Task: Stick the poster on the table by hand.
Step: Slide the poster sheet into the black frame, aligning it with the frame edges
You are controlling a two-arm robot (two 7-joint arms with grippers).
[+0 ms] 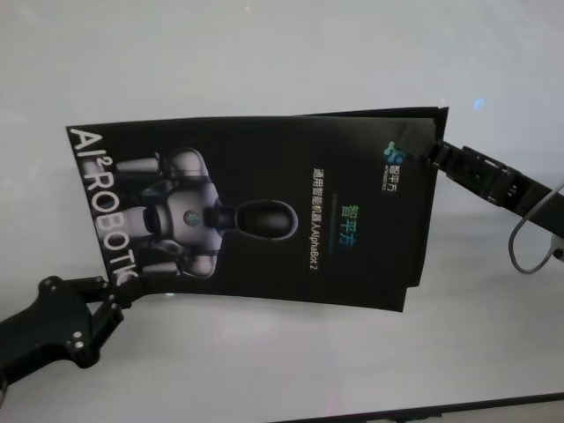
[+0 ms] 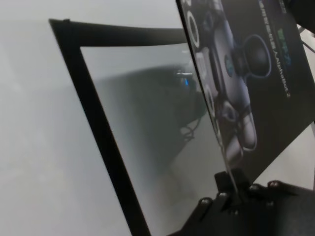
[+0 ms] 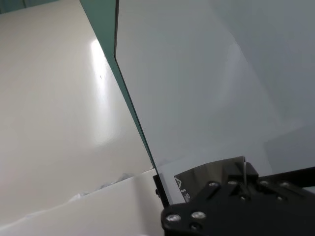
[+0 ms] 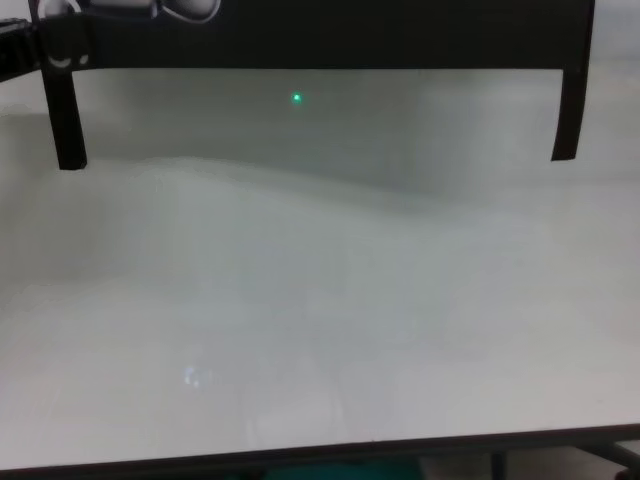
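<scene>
The black glossy poster (image 1: pixel 264 211) with the grey-white robot and white letters hangs in the air over the white table (image 1: pixel 282 53), held at two opposite corners. My left gripper (image 1: pixel 113 295) is shut on its near left corner; the left wrist view shows the fingers (image 2: pixel 231 194) pinching the sheet's edge (image 2: pixel 256 73). My right gripper (image 1: pixel 432 152) is shut on the far right corner, also seen in the right wrist view (image 3: pixel 242 179). In the chest view the poster (image 4: pixel 320 30) spans the top, with two narrow black tape strips (image 4: pixel 65 115) (image 4: pixel 567 110) showing below it on the table (image 4: pixel 320 320).
The table's dark front edge (image 4: pixel 320 450) runs along the bottom of the chest view. Its side edge (image 3: pixel 133 113) shows in the right wrist view with floor beyond. A grey cable (image 1: pixel 529 238) loops by my right arm.
</scene>
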